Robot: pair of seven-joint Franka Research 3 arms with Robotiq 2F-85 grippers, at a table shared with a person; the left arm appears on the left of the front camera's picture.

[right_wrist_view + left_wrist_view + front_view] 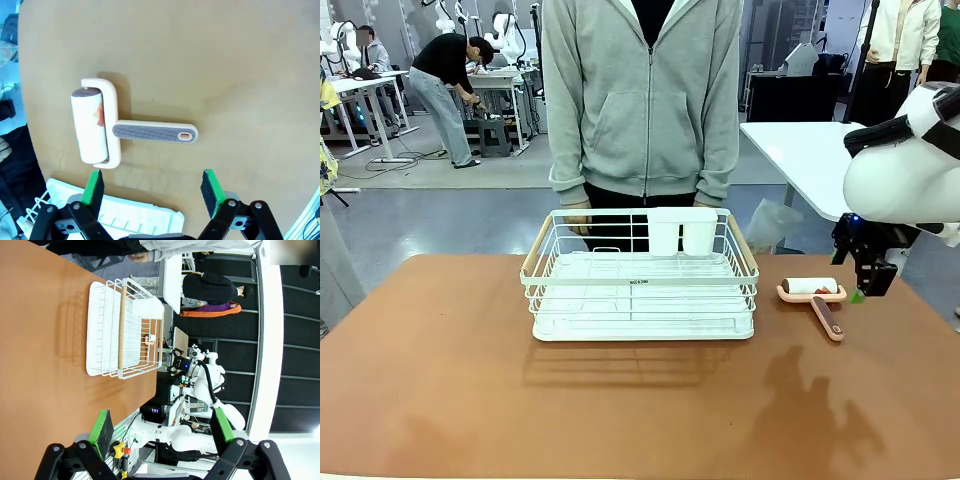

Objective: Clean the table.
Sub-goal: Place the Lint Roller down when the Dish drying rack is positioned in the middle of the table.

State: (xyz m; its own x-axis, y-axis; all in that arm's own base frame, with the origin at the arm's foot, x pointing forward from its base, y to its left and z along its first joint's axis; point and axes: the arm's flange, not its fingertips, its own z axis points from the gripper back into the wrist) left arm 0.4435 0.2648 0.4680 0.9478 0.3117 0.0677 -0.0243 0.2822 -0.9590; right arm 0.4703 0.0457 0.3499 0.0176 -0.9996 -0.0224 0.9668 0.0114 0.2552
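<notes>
Front view: my right gripper [869, 290] hangs just above the table [440, 400], at its far right side. Its jaws are apart and hold nothing. The lint roller [814, 297] lies flat on the table just beside it, toward the middle. A white wire rack [640, 285] sits in the middle, and a person stands behind it.

Left wrist view: my left gripper [162, 432] is wide apart and empty. The brown table runs along one side with the rack on it, well apart from my fingers.

Right wrist view: my green pads [94, 186] stand open, and the roller lies on the table just ahead of them. I think the table is hard, heavy and smooth, so I cannot lift it. I would grab the roller by its ribbed handle [152, 132] instead. The roller looks light.
</notes>
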